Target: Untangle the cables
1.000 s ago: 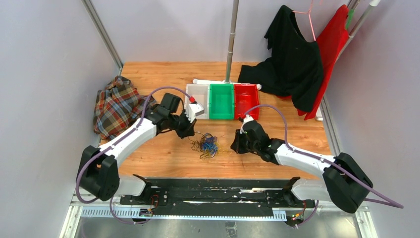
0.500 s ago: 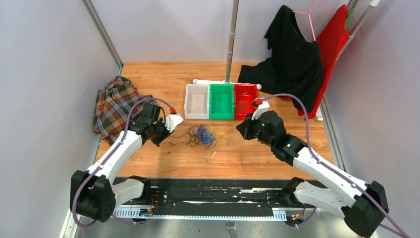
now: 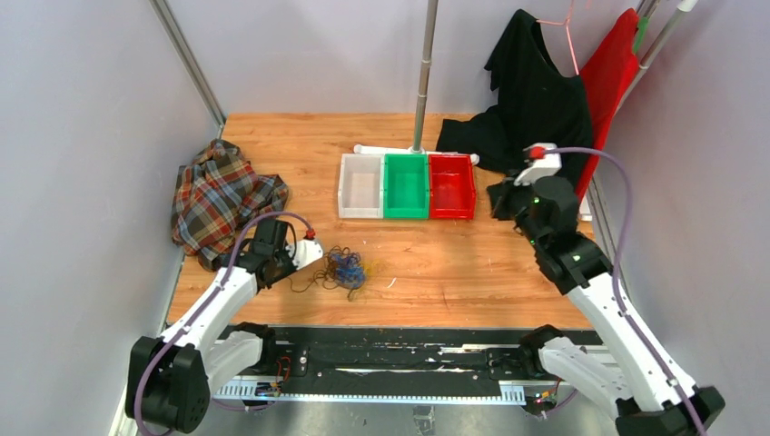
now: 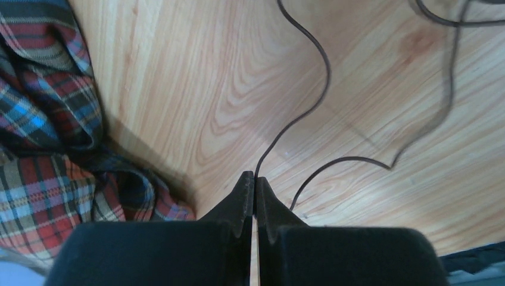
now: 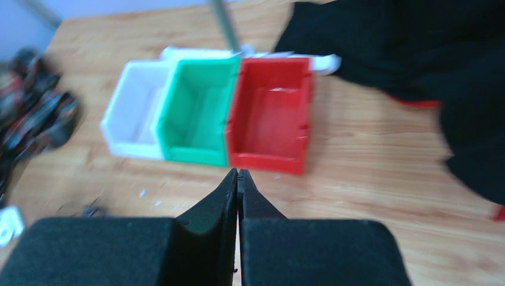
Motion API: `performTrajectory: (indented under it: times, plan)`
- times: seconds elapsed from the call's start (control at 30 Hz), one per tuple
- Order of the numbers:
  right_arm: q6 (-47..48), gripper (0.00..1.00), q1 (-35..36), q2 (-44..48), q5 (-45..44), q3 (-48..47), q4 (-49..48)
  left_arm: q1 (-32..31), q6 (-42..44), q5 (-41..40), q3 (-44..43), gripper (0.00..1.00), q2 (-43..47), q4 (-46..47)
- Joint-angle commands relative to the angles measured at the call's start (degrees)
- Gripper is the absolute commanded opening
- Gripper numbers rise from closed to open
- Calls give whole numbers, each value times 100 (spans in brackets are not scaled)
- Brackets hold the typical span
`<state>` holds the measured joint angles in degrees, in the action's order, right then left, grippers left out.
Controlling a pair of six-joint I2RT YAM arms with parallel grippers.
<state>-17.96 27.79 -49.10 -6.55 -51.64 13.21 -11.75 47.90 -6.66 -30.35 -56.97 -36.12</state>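
The cables (image 3: 346, 270) lie as a small blue, yellow and dark tangle on the wooden table (image 3: 436, 272), near its front left. My left gripper (image 3: 287, 271) sits just left of the tangle. It is shut on a dark brown wire (image 4: 301, 116) that curls away from my left gripper's tips (image 4: 255, 177) across the wood. My right gripper (image 3: 497, 202) is far from the tangle, raised right of the red bin. In the right wrist view my right gripper (image 5: 237, 173) is shut with nothing between the jaws.
A plaid cloth (image 3: 213, 195) lies at the left edge, close to my left gripper (image 4: 41, 149). White (image 3: 360, 185), green (image 3: 405, 186) and red (image 3: 451, 185) bins stand in a row mid-table. A metal pole (image 3: 423, 82) and black (image 3: 536, 100) and red garments are at the back right.
My left gripper has pulled back toward the near left with the dark wire, dragging the tangle left and nearer. My right gripper has lifted and swung away to the back right.
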Motion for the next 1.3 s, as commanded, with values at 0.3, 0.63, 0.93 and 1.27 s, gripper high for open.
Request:
performTrajectory:
  times: [0.3,0.63,0.93,1.27]
  plan:
    - [-474,4,-1053,56,1928,298,-158,164,273,236,-78,1,599,29]
    - [-712,66,1947,-1728,2087,1007,-1760,164,-121,1396,-1329,76,275,-1433]
    - [-881,66,2528,-3386,2265,578,-2404,56,-742,3481,-2184,92,-260,-1734]
    - [-1118,49,2669,-4383,1978,383,-2768,-358,-1827,3898,-1962,90,-1682,-280]
